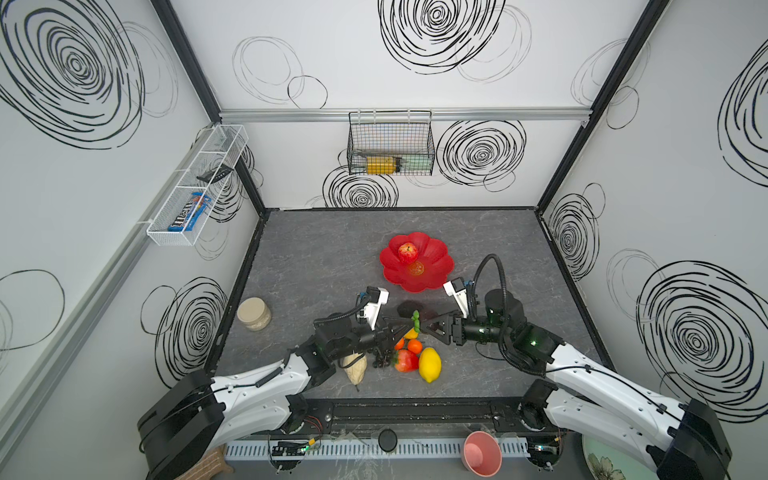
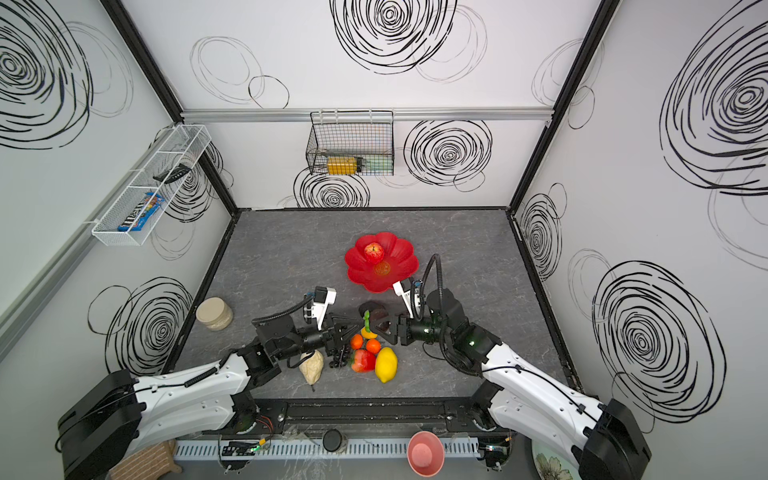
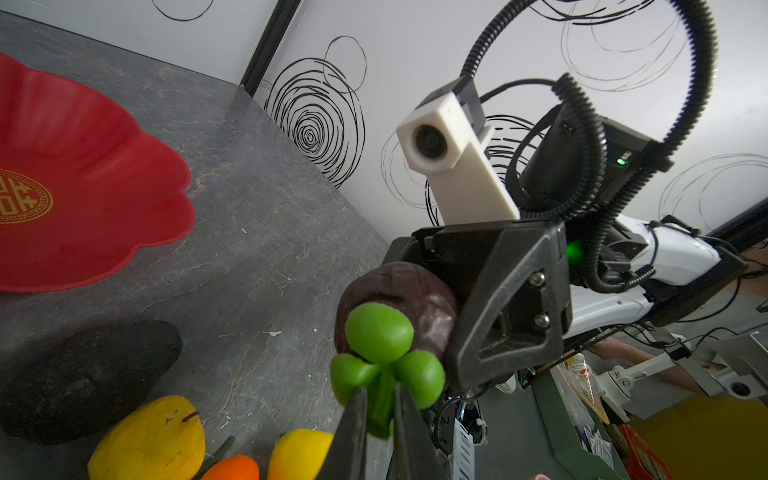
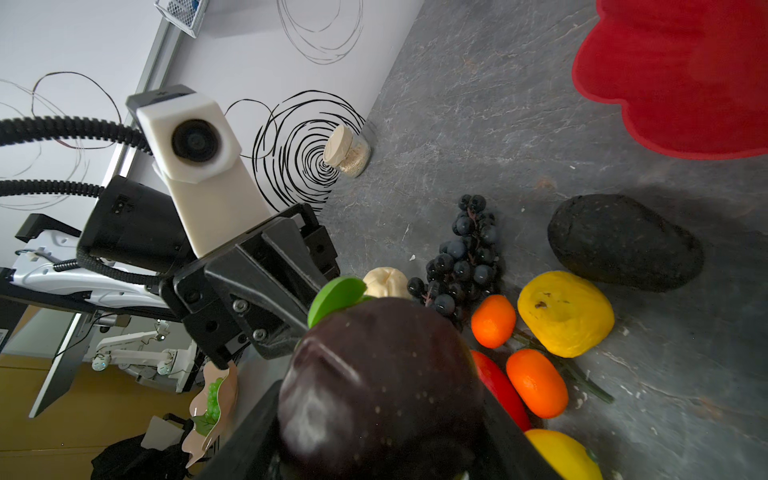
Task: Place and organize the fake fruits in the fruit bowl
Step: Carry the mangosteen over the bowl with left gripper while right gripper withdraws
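Mangosteen (image 4: 374,374), one, glossy dark-purple round body with smooth green lobed calyx and stem, sits raised above the worktop (image 1: 324,257) between your two hands. Your right hand (image 1: 427,327) clasps the body at a medium spread and your left hand (image 3: 380,415) is pinched narrow on the stem, so the stem axis runs straight across from hand to hand. Fruit bowl (image 1: 436,266), shallow glossy red with scalloped petals, holding one red apple (image 1: 408,252), lies just beyond on the far side, nearer your right hand, but your left looks the better carrier.
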Motion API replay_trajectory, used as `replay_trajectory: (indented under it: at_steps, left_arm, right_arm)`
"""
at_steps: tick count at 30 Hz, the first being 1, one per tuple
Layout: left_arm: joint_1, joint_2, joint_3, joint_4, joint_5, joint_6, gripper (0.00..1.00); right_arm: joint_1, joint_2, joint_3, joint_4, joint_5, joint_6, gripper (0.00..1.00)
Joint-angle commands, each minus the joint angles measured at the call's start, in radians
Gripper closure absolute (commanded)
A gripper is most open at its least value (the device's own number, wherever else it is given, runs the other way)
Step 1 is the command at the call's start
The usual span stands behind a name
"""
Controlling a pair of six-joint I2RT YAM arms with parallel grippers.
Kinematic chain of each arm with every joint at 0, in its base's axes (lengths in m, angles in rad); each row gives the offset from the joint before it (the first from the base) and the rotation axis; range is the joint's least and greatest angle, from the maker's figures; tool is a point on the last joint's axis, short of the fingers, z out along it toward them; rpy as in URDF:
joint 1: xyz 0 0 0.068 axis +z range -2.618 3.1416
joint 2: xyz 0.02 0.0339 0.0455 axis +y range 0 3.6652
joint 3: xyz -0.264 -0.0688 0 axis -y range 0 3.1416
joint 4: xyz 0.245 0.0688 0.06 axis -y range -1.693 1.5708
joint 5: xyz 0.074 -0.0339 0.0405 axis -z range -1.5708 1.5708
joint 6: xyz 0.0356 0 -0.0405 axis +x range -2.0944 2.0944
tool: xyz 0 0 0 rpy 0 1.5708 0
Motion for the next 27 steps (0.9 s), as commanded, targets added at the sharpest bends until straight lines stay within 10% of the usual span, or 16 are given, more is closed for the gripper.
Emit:
replay_trajectory:
  at_steps: [1,15,27]
  left_arm:
    - [-0.013,-0.004,0.046,0.032,0.015,0.021,0.87]
    - [0.002,0.081,0.260,-0.269,-0.119,0.163,0.86]
    - [0.013,0.421,0.722,-0.688,-0.316,0.336,0.92]
  right_arm:
    - [0.019,-0.006,0.003,0.021,0.004,-0.007,0.42]
    - [0.005,-0.230,0.013,-0.159,0.280,-0.045,0.11]
    - [-0.051,-0.510,0.008,-0.428,0.599,-0.008,0.07]
